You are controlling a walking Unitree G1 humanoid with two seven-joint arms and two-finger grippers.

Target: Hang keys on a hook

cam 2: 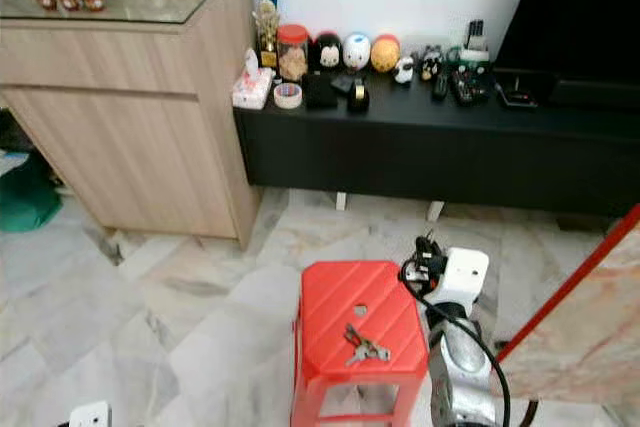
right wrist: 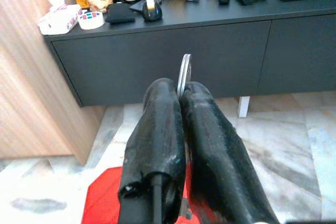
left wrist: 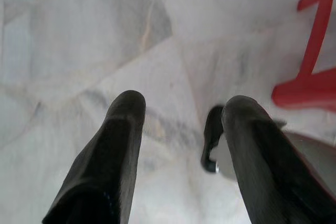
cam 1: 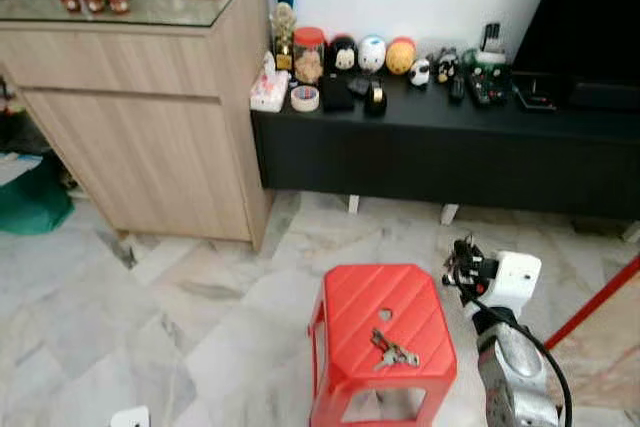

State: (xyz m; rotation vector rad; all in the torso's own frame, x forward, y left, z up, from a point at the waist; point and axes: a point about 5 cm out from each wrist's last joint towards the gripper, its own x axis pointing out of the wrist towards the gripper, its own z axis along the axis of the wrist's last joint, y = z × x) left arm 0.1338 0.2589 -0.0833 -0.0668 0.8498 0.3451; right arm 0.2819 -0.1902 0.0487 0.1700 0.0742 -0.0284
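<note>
Nearest me, the left gripper [left wrist: 181, 129] hangs low over the marble floor [cam 1: 200, 317], its jaws spread and holding nothing, with a red leg of the stool at the edge of its view. The right gripper [right wrist: 181, 95] is raised beside the red plastic stool [cam 1: 385, 342], jaws pressed together on a thin metal ring [right wrist: 184, 74] that stands up between the fingertips; whether that ring belongs to the keys I cannot tell. The bunch of keys [cam 1: 393, 350] lies flat on the stool's seat, toward its front right, long axis running roughly from back-left to front-right. It sits just to the left of the right arm, so that arm is plainly the nearer one. Further off stand the black TV console [cam 1: 440, 147] with its toys and the wooden cabinet [cam 1: 140, 137]. I can spot no hook from here.
</note>
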